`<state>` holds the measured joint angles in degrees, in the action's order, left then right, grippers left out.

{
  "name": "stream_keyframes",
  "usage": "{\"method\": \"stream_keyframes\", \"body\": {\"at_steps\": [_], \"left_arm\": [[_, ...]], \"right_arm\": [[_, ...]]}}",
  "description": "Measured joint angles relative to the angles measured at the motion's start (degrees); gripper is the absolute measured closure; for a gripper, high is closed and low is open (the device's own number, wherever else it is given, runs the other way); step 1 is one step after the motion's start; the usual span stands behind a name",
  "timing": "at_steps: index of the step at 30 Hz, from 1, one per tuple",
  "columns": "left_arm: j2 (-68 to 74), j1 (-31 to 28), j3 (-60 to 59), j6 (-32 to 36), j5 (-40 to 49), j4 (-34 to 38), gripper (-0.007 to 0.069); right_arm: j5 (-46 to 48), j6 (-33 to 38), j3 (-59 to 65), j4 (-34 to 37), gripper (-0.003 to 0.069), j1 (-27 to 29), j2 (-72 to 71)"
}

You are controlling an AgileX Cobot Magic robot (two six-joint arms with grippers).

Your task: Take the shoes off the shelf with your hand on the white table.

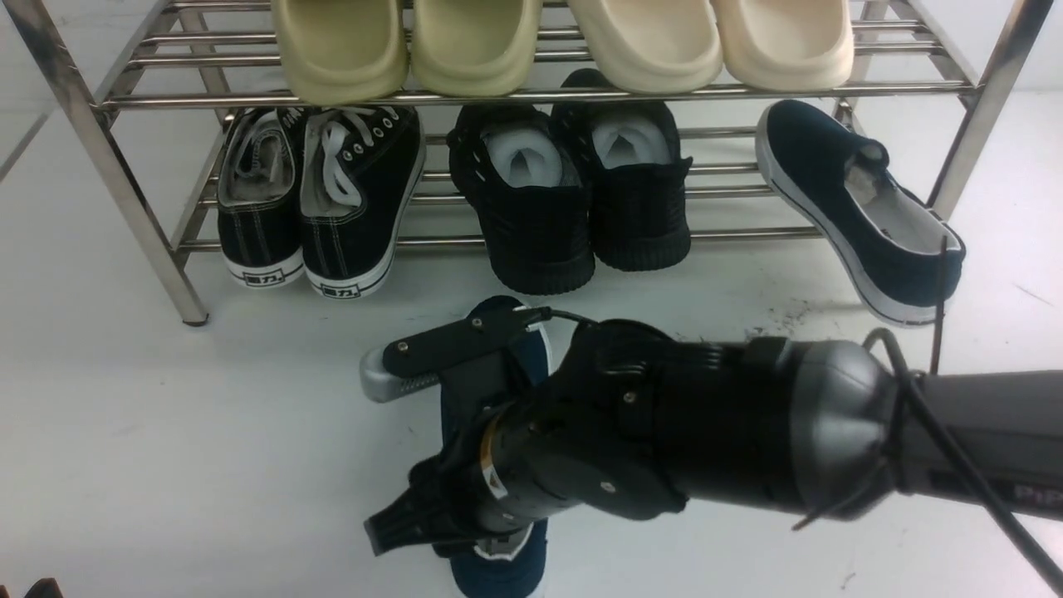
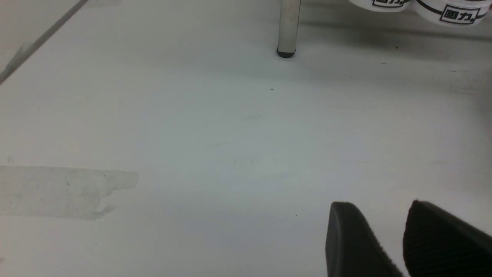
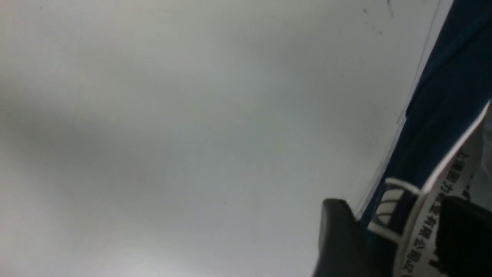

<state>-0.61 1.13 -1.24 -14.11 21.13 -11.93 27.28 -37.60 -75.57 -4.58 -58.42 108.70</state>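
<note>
Right gripper point(image 3: 388, 234) astride shoe point(image 1: 498, 573) edge

Front view faces the shelf point(image 1: 531, 95); both wrist views skim the white table point(image 2: 215, 146).

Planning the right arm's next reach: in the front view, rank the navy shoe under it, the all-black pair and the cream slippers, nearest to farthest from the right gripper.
1. Navy shoe, on the table, at the right gripper.
2. All-black pair, lower shelf, middle.
3. Cream slippers, top shelf, farthest.
</note>
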Motion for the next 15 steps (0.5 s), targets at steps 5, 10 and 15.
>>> {"method": "stream_keyframes", "body": {"at_steps": [5,10,15], "left_arm": [[0.00,0.00,0.00,0.00,0.00,-0.05,0.0384],[0.00,0.00,0.00,0.00,0.00,-0.05,0.0384],[0.00,0.00,0.00,0.00,0.00,-0.05,0.0384]], "right_arm": [[7.12,-0.03,-1.82,1.15,0.0071,0.00,-1.87],[21.10,6.34,-6.83,0.75,0.0039,0.02,-7.89],[32.54,11.62,-12.47,-2.98,0.0120,0.02,-14.25]]}}
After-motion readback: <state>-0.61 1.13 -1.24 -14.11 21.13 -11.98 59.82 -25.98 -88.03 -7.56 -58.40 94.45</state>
